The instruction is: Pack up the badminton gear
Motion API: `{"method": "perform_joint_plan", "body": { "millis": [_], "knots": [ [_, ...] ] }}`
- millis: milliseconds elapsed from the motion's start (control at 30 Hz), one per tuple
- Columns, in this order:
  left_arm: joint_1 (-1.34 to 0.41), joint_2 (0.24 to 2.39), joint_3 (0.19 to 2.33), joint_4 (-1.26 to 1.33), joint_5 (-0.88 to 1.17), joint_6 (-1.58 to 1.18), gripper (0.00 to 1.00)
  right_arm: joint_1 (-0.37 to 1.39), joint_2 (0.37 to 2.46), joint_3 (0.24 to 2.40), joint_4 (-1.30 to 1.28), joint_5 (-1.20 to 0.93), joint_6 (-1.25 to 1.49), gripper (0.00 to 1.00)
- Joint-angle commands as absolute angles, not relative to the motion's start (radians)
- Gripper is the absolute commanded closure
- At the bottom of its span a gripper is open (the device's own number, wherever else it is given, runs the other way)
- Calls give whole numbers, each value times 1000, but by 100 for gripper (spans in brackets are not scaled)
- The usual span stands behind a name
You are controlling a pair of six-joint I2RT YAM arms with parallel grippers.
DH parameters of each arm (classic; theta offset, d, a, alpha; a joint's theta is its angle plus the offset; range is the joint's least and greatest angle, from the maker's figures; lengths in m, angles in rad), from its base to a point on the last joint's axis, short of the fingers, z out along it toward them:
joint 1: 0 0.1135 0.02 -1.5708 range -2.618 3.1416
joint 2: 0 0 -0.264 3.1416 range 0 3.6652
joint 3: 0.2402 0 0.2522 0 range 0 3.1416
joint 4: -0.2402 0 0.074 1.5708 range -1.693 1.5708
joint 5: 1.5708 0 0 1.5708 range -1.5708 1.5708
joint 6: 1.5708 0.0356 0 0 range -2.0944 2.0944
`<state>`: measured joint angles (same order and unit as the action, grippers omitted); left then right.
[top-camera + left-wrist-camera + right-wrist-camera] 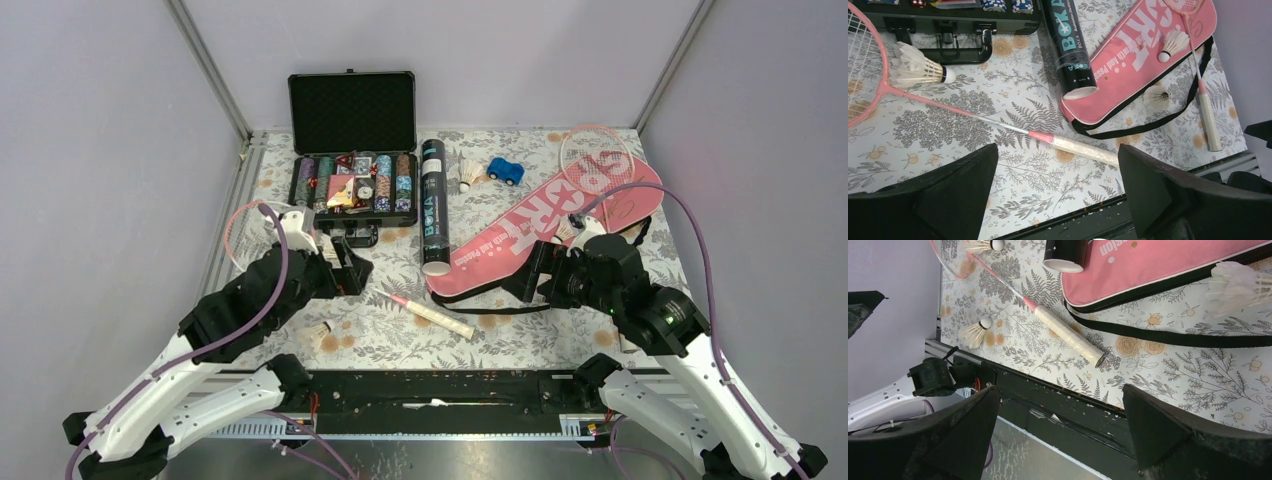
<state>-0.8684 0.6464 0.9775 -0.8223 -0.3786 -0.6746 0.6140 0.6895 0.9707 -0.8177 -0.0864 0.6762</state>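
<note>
Left pincer (pixel 352 268): spread, empty.
Right pincer (pixel 522 272): spread, empty.
Pink-framed, white-handled racket (pixel 440 318): handle at four o'clock of left pincer, apart.

Surroundings — plain pale-grey wall panels (pixel 90 120); silver metal corner posts (pixel 208 68); fern-and-rose patterned table covering (pixel 520 335) — evenly lit.

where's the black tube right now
In the top view the black tube lies mid-table, between the open poker chip case on its left and the pink racket cover on its right.

Overhead; wrist views share racket handle (pixel 1083 149)
</note>
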Motion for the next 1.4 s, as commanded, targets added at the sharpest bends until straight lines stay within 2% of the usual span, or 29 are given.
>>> {"method": "perform_joint_plan", "body": {
  "millis": [0,200,433,600,800,867,1000,1367],
  "knots": [
    [-865,626,964,-797,-431,-673,1,610,696,971,-766,-77,693,0],
    [-864,595,908,-763,-463,-631,1,610,710,947,-695,-62,704,0],
    [-864,547,796,-749,-492,-617,1,610,851,953,-535,-67,703,0],
    [-865,535,761,-755,-468,-634,1,610,1016,965,-337,-110,694,4],
    [-864,548,772,-769,-448,-663,1,610,1303,1075,-268,-33,674,12],
    [-864,551,773,-769,-439,-665,1,610,1381,1095,-214,-27,661,11],
    [-865,565,778,-767,-440,-657,1,610,1530,1167,-154,-18,639,1],
    [-864,586,805,-770,-391,-668,1,606,1850,1424,-237,35,584,0]
  ]
}}
